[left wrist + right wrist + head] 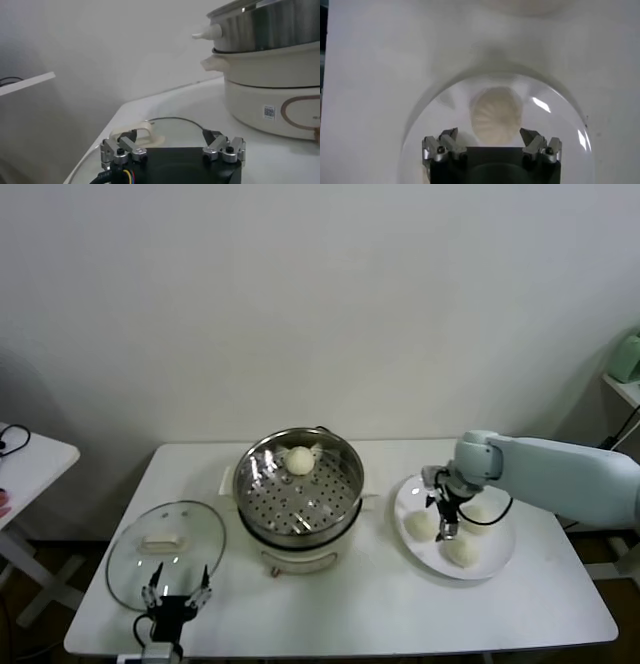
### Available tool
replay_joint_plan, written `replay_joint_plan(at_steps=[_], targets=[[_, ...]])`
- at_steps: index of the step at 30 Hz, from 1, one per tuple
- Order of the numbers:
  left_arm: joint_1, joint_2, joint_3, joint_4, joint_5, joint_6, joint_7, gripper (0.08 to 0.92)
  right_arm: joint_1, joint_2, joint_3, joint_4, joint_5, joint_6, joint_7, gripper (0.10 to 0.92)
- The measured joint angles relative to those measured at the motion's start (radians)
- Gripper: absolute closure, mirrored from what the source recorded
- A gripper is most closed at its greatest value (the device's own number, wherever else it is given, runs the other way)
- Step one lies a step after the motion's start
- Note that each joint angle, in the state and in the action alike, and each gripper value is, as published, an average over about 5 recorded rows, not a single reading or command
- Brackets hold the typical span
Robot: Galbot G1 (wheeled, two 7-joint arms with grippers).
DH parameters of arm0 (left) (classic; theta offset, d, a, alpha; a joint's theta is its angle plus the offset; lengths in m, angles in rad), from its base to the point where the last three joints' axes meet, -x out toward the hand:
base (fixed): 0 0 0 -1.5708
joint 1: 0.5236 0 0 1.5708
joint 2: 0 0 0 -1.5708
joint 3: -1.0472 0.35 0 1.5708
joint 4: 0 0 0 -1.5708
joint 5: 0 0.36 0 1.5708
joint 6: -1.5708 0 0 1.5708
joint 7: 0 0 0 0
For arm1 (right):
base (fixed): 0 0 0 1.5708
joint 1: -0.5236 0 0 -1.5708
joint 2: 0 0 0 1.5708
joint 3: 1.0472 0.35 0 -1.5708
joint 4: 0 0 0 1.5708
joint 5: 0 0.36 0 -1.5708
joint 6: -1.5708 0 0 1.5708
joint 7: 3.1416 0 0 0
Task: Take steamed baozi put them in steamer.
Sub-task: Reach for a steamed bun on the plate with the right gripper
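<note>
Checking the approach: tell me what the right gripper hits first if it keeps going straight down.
Probably a baozi on the plate: it lies between the open right gripper fingers, though depth is unclear.

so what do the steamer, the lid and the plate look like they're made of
Steamer: shiny metal, likely stainless steel, mirror-like wall and perforated tray, on a cream, probably plastic base.
Lid: clear glass, table shows through.
Plate: glossy white, ceramic or plastic; unclear.

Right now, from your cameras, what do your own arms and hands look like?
The right arm is a smooth pale blue-grey shell with a rounded wrist joint. The right hand is small and black, with a thin dark cable looping beside it. The left hand has a black body, silver-grey metal finger brackets with screws, and dark fingertips. Coloured wires run along its base in the left wrist view.
</note>
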Motion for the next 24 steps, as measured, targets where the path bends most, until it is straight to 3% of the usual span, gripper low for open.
replay_joint_plan(at_steps=[15,24], targets=[[-0.001,0.0,-0.002,0.001,0.001,-0.001,0.0,0.177,-0.06,0.038,0.042,-0.043,-0.038,-0.003,0.007,0.226],[-0.001,0.0,-0.002,0.002,0.002,-0.003,0.0,0.177,-0.071,0.049,0.053,-0.056,-0.062,0.001,0.004,0.34]])
